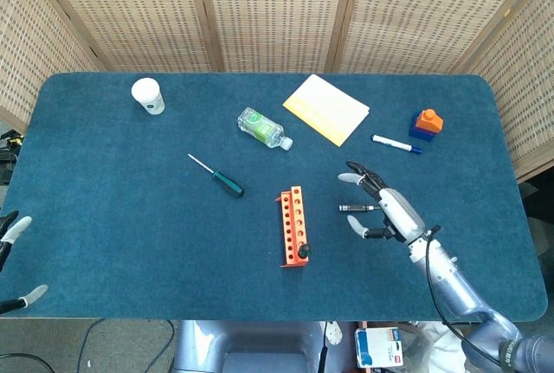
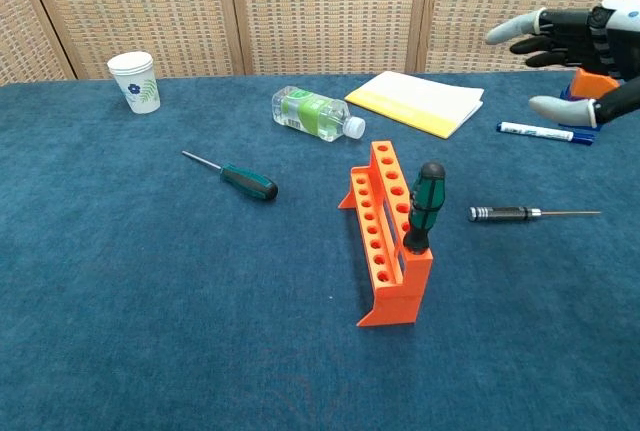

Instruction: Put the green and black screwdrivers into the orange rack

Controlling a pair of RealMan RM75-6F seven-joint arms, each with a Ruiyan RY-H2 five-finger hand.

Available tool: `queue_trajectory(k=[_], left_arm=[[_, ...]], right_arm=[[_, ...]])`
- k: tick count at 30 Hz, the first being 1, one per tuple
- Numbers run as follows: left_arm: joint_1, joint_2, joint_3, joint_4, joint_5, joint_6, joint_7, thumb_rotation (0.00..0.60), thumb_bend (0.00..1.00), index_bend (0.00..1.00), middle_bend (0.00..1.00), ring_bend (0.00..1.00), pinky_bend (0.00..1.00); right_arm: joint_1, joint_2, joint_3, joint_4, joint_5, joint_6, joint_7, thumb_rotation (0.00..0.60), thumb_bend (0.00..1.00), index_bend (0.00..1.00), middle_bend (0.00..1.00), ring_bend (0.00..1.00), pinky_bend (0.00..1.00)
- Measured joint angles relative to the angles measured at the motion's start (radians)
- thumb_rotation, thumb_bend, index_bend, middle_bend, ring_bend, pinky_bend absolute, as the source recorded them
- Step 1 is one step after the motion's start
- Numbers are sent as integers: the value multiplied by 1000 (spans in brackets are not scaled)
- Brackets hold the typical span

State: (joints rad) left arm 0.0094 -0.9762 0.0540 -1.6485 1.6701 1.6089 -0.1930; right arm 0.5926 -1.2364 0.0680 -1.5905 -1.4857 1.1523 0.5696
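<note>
Fingers (image 1: 357, 177) of the right hand (image 1: 391, 209) are spread apart and grasp nothing; the hand hovers above the black precision screwdriver (image 2: 530, 214), a slim knurled metal tool lying flat on the table (image 1: 130, 234). Only fingertips of the left hand (image 1: 16, 228) show at the far left edge; they are spread wide and hold nothing.

Screwdrivers: three. One green-and-black handled screwdriver (image 2: 424, 207) stands upright in the end hole of the orange rack (image 2: 381, 236), left of the right-hand fingers. A second green-and-black screwdriver (image 2: 232, 176) lies flat further left. The rack is a single moulded plastic strip with rows of round holes. The table covering is blue carpet-like fabric.
</note>
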Motion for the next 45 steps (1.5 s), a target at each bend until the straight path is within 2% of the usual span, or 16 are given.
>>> queue_trajectory(k=[4,8,11,14,18,23,33,45], left_arm=[[-2,1,0,-4,3,-2,5,600,0,0,0,0,0],[1,-2,0,-7,5,7,20,600,0,0,0,0,0],[3,-5,0,-8,5,6,27,600,0,0,0,0,0],[-1,-5,-2,-12,-3,-5,32,600,0,0,0,0,0],[-6,-5,-5,-19,-15,-19,39,600,0,0,0,0,0],[-14,-4,-8,-24,-27,-37,45,600,0,0,0,0,0],[-21,-5,-13,-31,-44,-54,57,600,0,0,0,0,0],[-21,-2,-13,-28,-46,-54,45,600,0,0,0,0,0]], right_arm=[[13,10,6,10,105,-59,-306,600,306,162,0,0,0],[36,-29,10,57,241,-126,-597,600,292,217,0,0,0],[56,-97,17,118,347,-171,-739,600,292,259,0,0,0],[75,-167,25,193,407,-204,-806,600,292,285,0,0,0],[95,-227,37,263,455,-251,-845,600,292,306,0,0,0],[107,-258,50,292,471,-288,-839,600,283,319,0,0,0],[108,-318,59,343,385,-272,-777,600,275,385,0,0,0],[118,-363,63,392,395,-294,-818,600,274,393,0,0,0]])
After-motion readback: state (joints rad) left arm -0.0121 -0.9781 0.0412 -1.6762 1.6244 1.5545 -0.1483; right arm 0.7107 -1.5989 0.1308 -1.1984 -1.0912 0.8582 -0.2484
